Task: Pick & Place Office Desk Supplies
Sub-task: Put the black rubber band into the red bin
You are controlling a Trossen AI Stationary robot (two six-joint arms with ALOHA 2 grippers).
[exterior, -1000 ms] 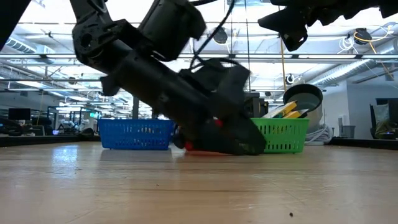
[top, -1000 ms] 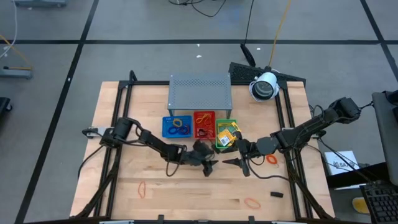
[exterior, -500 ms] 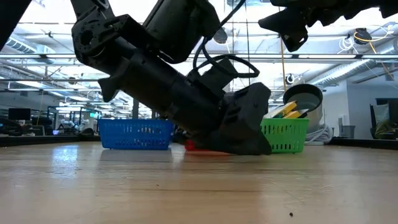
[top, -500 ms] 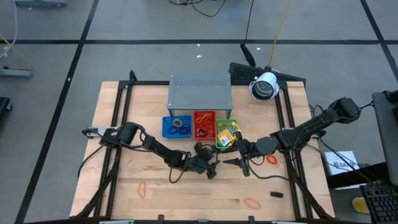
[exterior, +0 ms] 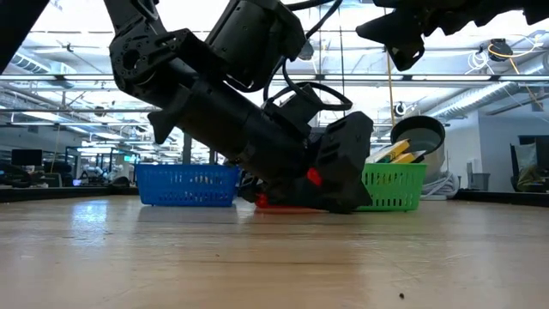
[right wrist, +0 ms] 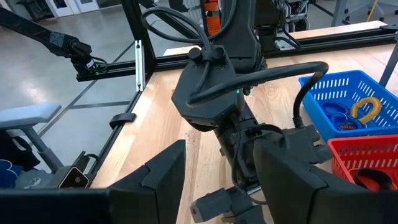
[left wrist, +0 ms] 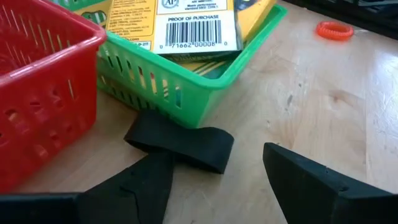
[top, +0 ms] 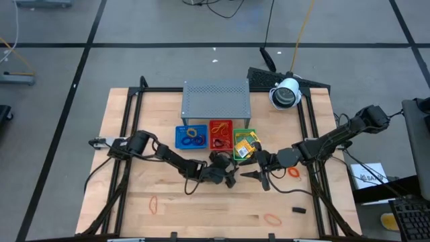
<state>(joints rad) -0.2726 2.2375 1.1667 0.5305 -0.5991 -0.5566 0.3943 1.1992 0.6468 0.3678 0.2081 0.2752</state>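
1. Left gripper [left wrist: 214, 180]: low over the table, fingers apart and empty. A flat black piece [left wrist: 180, 140] lies on the wood just ahead of the fingertips, nearer one finger than the other, its far edge close against the green tray [left wrist: 193, 84].
2. Right gripper [top: 262, 176]: beside the left one but held well above the table, its fingers also apart, holding nothing; it waits.
3. Step in hand, as judged: closing in on the black piece. A good grasp would centre the piece between the fingers and descend until the tips meet the wood, since the piece is thin. The fingers should stay clear of the tray wall, which could be pushed if caught.
4. Green tray: just beyond the black piece; holds yellow-and-green packets [left wrist: 186, 25], one showing a barcode and leaning over the rim.
5. Red tray [left wrist: 43, 93]: directly beside the green one; contents not legible in the left wrist view.
6. Blue tray [right wrist: 348, 102]: next beyond the red; holds blue rings [right wrist: 339, 115] and a yellow ring [right wrist: 364, 107].
7. Loose supplies: an orange ring [left wrist: 334, 29] on the wood, well beyond the green tray.
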